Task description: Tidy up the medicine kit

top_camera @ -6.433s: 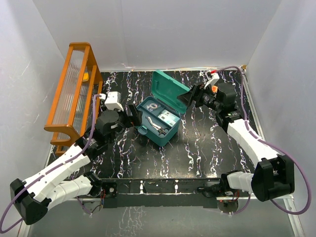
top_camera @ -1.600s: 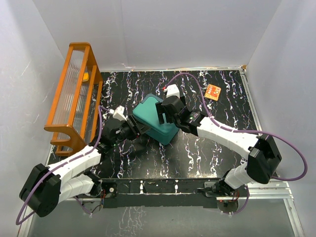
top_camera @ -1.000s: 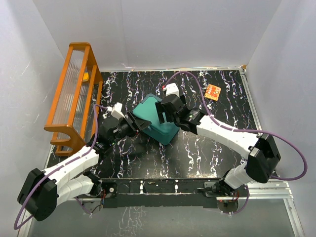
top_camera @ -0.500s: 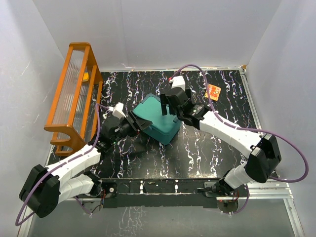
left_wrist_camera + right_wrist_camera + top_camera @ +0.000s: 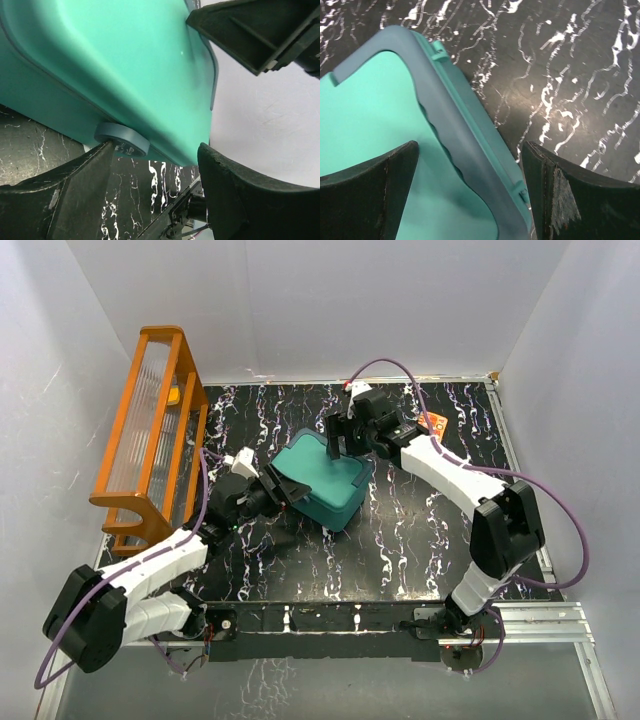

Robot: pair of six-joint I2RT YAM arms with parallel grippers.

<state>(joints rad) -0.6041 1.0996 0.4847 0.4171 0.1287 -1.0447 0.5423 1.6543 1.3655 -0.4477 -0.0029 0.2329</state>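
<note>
The teal medicine kit (image 5: 322, 480) lies with its lid down in the middle of the table; its tray insert is hidden inside. My left gripper (image 5: 283, 488) is open at the kit's left end. In the left wrist view (image 5: 156, 150) its jaws straddle the kit's lower edge, one finger (image 5: 75, 195) touching a round grey-blue knob (image 5: 122, 140). My right gripper (image 5: 340, 444) is open over the kit's far edge. In the right wrist view (image 5: 470, 145) its jaws straddle the lid's darker handle rim (image 5: 462, 155) without closing on it.
An orange wooden rack (image 5: 150, 430) stands along the left wall. A small orange packet (image 5: 433, 423) lies at the back right, partly behind my right arm. White walls close in the table on three sides.
The kit's lid, open 6.4 s ago, is now down. Over the last second my right gripper has drawn back from the lid top toward the far edge. My left gripper has stayed at the kit's left end.
</note>
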